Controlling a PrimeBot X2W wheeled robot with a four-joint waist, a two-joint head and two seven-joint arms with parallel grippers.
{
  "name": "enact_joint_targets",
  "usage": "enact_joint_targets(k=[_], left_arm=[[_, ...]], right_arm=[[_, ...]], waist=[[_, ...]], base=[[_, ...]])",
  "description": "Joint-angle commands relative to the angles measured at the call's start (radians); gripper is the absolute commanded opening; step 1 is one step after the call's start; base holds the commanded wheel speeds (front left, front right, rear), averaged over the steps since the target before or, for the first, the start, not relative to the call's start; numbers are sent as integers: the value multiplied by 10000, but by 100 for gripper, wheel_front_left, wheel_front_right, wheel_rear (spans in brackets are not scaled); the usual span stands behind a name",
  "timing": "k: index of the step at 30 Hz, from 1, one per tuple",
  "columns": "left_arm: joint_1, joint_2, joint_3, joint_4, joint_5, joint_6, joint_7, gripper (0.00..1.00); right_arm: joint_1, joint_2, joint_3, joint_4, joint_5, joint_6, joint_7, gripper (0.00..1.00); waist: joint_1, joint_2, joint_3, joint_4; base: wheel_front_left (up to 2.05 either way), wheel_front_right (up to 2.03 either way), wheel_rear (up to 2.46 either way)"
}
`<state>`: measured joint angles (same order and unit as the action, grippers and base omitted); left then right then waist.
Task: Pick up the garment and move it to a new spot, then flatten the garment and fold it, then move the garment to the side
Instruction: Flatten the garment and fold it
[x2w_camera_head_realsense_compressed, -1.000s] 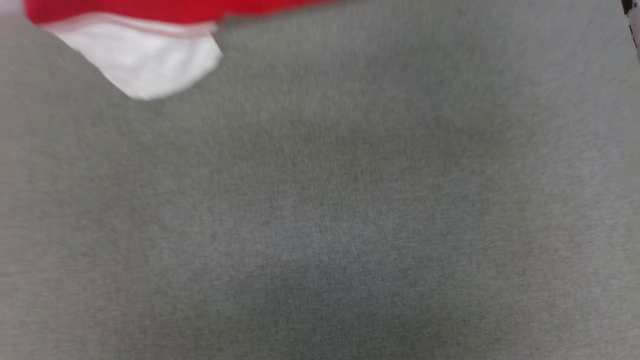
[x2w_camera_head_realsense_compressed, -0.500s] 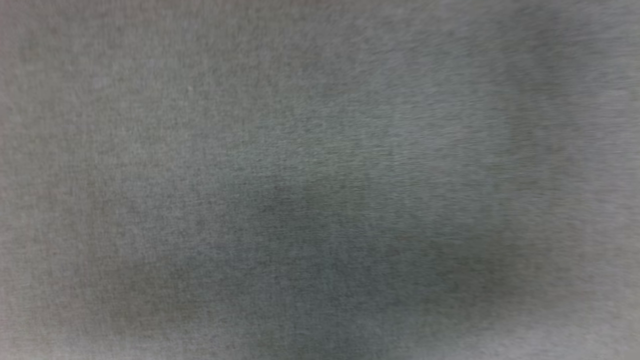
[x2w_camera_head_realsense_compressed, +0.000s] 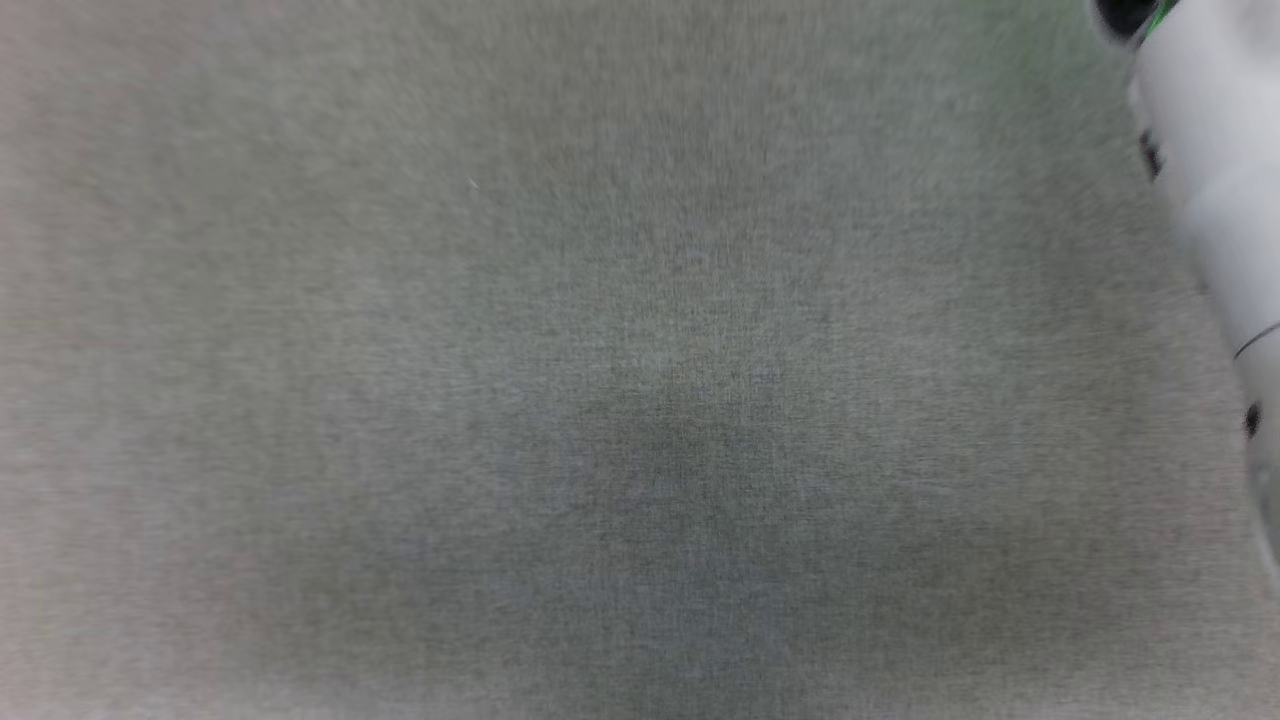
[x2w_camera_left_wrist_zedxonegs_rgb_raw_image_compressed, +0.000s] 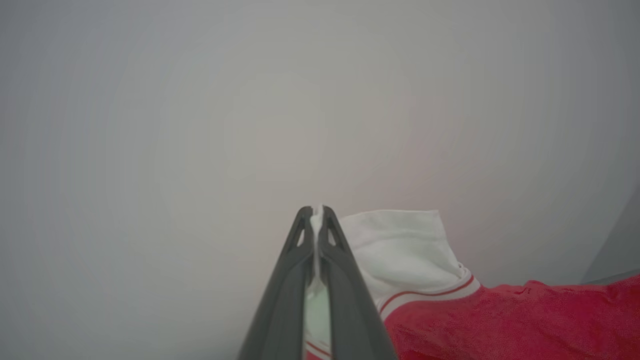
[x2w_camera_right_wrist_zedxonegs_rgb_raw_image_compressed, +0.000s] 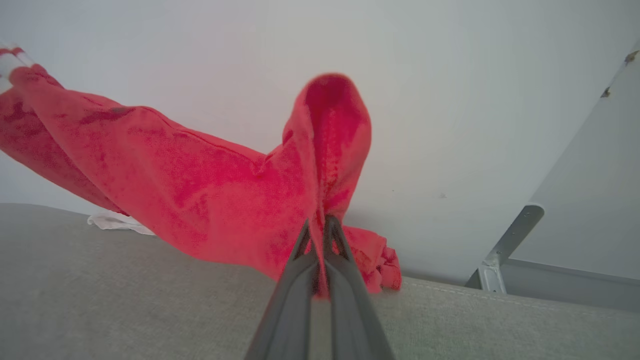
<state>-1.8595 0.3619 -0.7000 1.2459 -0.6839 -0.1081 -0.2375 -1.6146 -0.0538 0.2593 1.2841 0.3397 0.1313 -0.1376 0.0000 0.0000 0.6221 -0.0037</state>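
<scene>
Red jersey held up over the counter, one pinched hand at each end

Nearest the right wrist view, the right hand (x2w_camera_right_wrist_zedxonegs_rgb_raw_image_compressed: 320, 224) has its two dark fingers pressed together on a fold of the garment (x2w_camera_right_wrist_zedxonegs_rgb_raw_image_compressed: 200, 190), and a loop of plain red cloth stands up past the fingertips. The left hand (x2w_camera_left_wrist_zedxonegs_rgb_raw_image_compressed: 317, 212) is likewise closed, with a strip of white cloth nipped between its fingers beside the white sleeve (x2w_camera_left_wrist_zedxonegs_rgb_raw_image_compressed: 400, 245), which is edged with red-and-white striped trim. The garment hangs above the grey fabric counter (x2w_camera_right_wrist_zedxonegs_rgb_raw_image_compressed: 125, 300), drawn out long between the two hands, so its long axis runs from one hand across to the other and sags in the middle. Its lowest red bunch and a white scrap hang close to the counter's far edge; contact cannot be told. A pale forearm (x2w_camera_head_realsense_compressed: 1210, 180) crosses above the counter. Behind the counter are a pale wall (x2w_camera_right_wrist_zedxonegs_rgb_raw_image_compressed: 450, 100) and a metal bracket (x2w_camera_right_wrist_zedxonegs_rgb_raw_image_compressed: 500, 250).
</scene>
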Motion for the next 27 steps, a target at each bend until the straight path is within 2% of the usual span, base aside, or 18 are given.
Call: enact_joint_targets(k=[1,8,9,13,16,22,27], left_arm=[[462,-72,-78,65,-99,-95,165,0],[2535,-402,-164,150,-676,-216,685,0],[2835,-362,-423,127,-428,-225,747,0],[4345,-640,-673,-397,-927,-224,1032,0],[5503,-554,-879,-904,-1190,-221,1167,0],[7685,-281,-1121,-1971,-1628,-223,1059,0],[9099,-7,-1091,-2791,-1839,-13,776,0]], right_arm=[[425,20,273,-154,266,-12,207,0],[2425,-763,1636,-1369,1726,-12,1349,0],[2774,-867,1862,-1671,2040,-12,1493,0],[4184,-1754,2877,-3031,3005,-12,1765,0],[5278,-2440,3626,-4188,3702,-12,1818,0],[7457,-3954,4480,-6070,4419,-12,1215,0],[8919,-4644,4709,-7138,4581,-13,621,0]], waist=[[0,0,-1455,166],[0,0,-2928,755],[0,0,-3084,813],[0,0,-3773,1110],[0,0,-4165,1270],[0,0,-4772,1516],[0,0,-5017,1600]], base=[[0,0,0],[0,0,0],[0,0,0],[0,0,0],[0,0,0],[0,0,0],[0,0,0]])
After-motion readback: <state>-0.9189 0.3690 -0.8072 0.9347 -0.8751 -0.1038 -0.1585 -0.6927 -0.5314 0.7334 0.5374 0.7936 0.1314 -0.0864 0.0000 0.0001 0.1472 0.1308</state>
